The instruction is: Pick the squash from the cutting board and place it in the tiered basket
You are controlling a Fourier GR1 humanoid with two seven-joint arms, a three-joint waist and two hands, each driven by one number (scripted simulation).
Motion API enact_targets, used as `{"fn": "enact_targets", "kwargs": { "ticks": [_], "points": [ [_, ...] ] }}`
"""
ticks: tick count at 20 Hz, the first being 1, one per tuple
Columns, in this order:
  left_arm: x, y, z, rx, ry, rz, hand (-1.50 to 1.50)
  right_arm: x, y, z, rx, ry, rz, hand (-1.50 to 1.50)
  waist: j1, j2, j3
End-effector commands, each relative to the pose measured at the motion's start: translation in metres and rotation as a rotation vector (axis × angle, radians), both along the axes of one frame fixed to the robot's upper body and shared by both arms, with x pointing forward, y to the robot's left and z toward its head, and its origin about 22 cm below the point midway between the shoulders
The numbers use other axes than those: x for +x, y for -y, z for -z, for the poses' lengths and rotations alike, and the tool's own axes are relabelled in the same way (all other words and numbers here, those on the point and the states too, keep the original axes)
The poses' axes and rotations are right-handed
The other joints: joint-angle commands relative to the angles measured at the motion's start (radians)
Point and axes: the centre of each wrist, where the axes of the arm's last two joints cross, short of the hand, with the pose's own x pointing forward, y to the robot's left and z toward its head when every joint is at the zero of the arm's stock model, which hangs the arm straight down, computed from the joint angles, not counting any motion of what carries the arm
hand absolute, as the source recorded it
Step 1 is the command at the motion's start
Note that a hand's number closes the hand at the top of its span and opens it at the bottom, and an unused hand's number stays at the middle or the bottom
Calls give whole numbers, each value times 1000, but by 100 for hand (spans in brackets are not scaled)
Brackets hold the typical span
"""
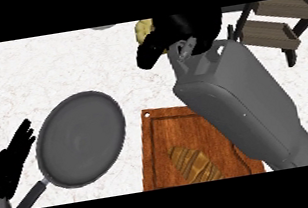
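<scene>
Two hands in view: right hand (pixel 176 34) at 12 o'clock, fingers curled round squash (pixel 144 28), near basket (pixel 279 25). Left hand (pixel 2 165) at 8 o'clock, fingers relaxed, beside pan (pixel 80 138). Board (pixel 165 144) at 6.

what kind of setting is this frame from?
Most likely a kitchen counter: a pale marbled countertop holding a grey frying pan, a wooden cutting board with a croissant-like pastry, and a wooden tiered basket at the upper right.
</scene>
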Motion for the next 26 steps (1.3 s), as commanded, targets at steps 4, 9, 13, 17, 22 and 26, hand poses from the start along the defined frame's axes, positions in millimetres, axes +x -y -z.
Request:
{"fn": "enact_targets", "kwargs": {
  "ticks": [4, 9, 13, 17, 22, 26],
  "points": [
    [-6, -5, 2, -7, 9, -6, 0, -26, -42, -89, 22, 175, 274, 150, -4, 11, 3],
    [3, -6, 2, 2, 14, 0, 0, -28, -48, -132, 103, 216, 268, 150, -11, 17, 4],
    [5, 1, 0, -5, 23, -25, 0, 6, -16, -133, 134, 259, 300, 150, -22, 21, 6],
    [-7, 2, -3, 16, 28, -17, 0, 30, 15, -161, 124, 301, 313, 150, -6, 24, 6],
    [-13, -7, 9, 1, 27, -9, 0, 75, 71, -138, 66, 318, 336, 150, -8, 29, 6],
    [9, -4, -4, -12, 44, -12, 0, 93, 108, -144, 124, 362, 319, 150, 1, 37, 6]
  ]
}}
